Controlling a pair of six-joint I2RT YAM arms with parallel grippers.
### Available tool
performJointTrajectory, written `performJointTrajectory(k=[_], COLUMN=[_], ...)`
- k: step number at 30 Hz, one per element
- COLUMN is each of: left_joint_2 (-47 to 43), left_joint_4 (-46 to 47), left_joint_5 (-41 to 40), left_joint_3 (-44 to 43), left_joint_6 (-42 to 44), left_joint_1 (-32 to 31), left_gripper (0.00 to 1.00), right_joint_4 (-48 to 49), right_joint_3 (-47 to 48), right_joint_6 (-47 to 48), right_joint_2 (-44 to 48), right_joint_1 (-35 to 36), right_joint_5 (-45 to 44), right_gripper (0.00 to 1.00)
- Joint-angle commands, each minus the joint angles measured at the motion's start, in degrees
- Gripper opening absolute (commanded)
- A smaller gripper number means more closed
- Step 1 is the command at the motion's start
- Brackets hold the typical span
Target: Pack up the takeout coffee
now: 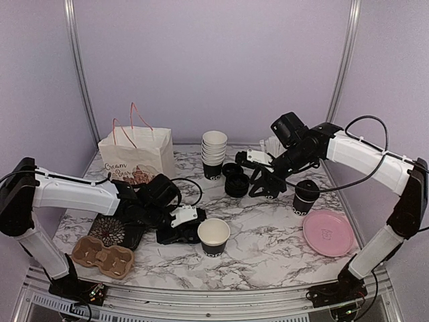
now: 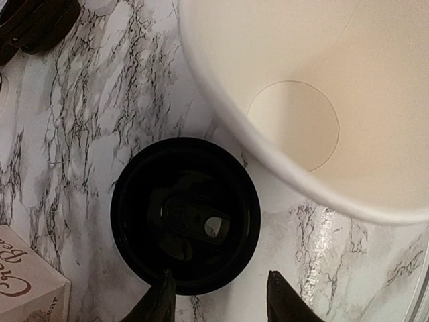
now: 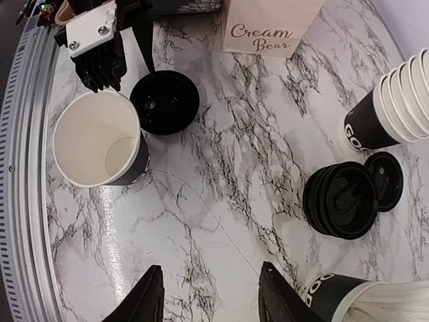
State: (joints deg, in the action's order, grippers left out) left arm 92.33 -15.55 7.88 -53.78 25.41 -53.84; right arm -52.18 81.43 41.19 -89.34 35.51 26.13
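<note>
One lidded takeout coffee (image 1: 306, 196) stands right of centre, below my right arm. An open black paper cup (image 1: 213, 236) with a white inside (image 2: 322, 87) (image 3: 100, 137) stands at the front centre. Just left of it a loose black lid (image 2: 186, 215) (image 3: 164, 100) lies on the marble. My left gripper (image 1: 175, 231) (image 2: 221, 298) is open and low at the lid's near rim. One fingertip (image 2: 161, 298) overlaps the rim; the other rests outside it. My right gripper (image 1: 263, 186) (image 3: 214, 295) hovers open above bare marble with nothing between its fingers.
A stack of black lids (image 1: 234, 180) (image 3: 340, 199) and a tall stack of nested cups (image 1: 214, 154) (image 3: 395, 100) sit at the back centre. A straw cup (image 3: 335, 295), a paper bag (image 1: 137, 154), a cardboard cup carrier (image 1: 102, 256) and a pink plate (image 1: 328, 233) ring the table.
</note>
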Motion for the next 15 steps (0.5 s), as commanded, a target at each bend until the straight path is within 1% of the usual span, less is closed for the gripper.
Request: performJointTrajectory(k=[1, 5, 10, 15], left_joint_2=[1.36, 3.9, 4.43, 6.69], left_joint_4=[3.85, 2.5, 2.49, 2.32], left_joint_5=[1.82, 3.62, 3.38, 0.59], left_joint_3=[0.08, -1.77, -0.15, -1.02], left_joint_6=[2.62, 2.64, 2.59, 2.75], left_joint_1=[-0.12, -0.36, -1.35, -2.29], left_gripper=[0.48, 0.46, 0.43, 0.34], right_joint_4=[1.61, 1.51, 1.47, 1.64], right_joint_3=[-0.71, -0.94, -1.68, -1.86], right_joint_6=[0.97, 1.0, 1.15, 1.02], right_joint_2=[1.38, 1.23, 1.88, 1.78], right_joint_1=[-1.45, -2.0, -2.44, -2.59], right_joint_5=[2.02, 2.53, 2.6, 2.76], right_gripper=[0.47, 0.47, 0.47, 0.46])
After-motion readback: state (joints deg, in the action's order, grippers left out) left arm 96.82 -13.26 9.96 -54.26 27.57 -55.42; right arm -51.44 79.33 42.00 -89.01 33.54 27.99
